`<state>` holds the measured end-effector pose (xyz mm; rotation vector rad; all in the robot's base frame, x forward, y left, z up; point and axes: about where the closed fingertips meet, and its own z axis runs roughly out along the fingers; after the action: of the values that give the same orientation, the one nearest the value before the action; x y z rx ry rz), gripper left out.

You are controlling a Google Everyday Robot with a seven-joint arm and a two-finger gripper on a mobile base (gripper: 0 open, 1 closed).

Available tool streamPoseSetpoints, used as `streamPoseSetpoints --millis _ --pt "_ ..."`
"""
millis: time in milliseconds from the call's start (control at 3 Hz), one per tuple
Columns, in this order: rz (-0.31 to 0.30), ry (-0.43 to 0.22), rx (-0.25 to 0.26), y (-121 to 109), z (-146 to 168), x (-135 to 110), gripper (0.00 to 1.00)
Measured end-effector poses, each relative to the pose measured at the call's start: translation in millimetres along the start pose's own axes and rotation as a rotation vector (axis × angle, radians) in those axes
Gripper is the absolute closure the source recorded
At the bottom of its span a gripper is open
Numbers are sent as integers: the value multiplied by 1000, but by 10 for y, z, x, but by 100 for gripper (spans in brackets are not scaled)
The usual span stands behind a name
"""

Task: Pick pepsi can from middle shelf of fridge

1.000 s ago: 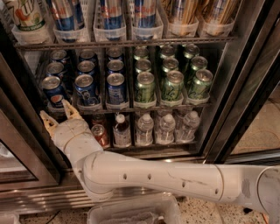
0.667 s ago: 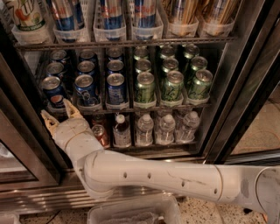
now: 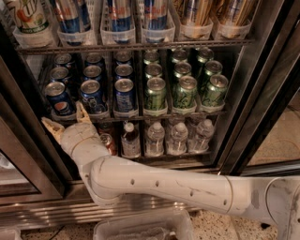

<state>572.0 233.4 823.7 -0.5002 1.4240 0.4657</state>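
Note:
The fridge (image 3: 262, 84) stands open with wire racks of drinks. The middle shelf (image 3: 140, 115) holds rows of blue cans on the left and green cans (image 3: 185, 91) on the right. The front left pepsi can (image 3: 58, 99) shows its round logo. My gripper (image 3: 66, 119) is at the front left edge of the middle shelf, just below that can. Its two tan fingers (image 3: 82, 112) are spread apart, one on each side beneath the can, and hold nothing.
The rack above holds tall slim cans (image 3: 119, 14). The rack below holds water bottles (image 3: 154, 138) and a red can (image 3: 108, 143). My white arm (image 3: 178, 187) crosses in front of the fridge base. A grey bin (image 3: 140, 229) sits on the floor.

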Motion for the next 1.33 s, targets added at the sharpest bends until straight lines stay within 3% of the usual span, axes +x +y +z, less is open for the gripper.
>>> streamPoseSetpoints --millis 333,1000,1333 --pt "-1 -12 10 -55 89 -49 46" --pt "-4 -16 4 -96 205 -95 28" --pt "10 -8 2 -83 305 -50 31"
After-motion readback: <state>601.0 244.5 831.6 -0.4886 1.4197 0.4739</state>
